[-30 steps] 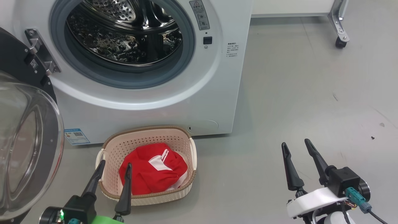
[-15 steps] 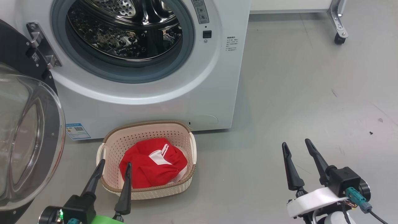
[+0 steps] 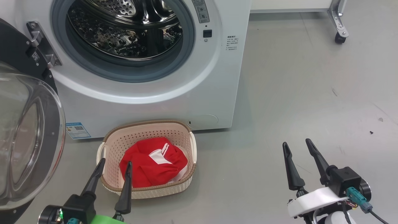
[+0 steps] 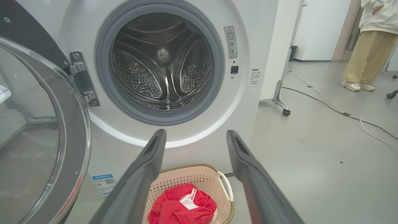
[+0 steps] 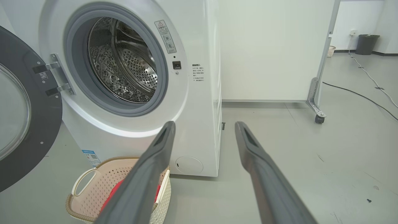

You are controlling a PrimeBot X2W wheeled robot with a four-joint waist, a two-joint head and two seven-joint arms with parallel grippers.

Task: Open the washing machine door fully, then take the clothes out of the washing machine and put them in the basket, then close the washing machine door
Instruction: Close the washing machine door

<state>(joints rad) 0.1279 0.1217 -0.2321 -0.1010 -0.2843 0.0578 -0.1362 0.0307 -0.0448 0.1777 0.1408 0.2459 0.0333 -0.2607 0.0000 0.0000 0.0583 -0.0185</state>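
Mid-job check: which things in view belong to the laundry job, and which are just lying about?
Job: washing machine, washing machine door, clothes, basket, left gripper, right gripper.
Lying about: castered panel stand, floor cable, dark bin, standing person.
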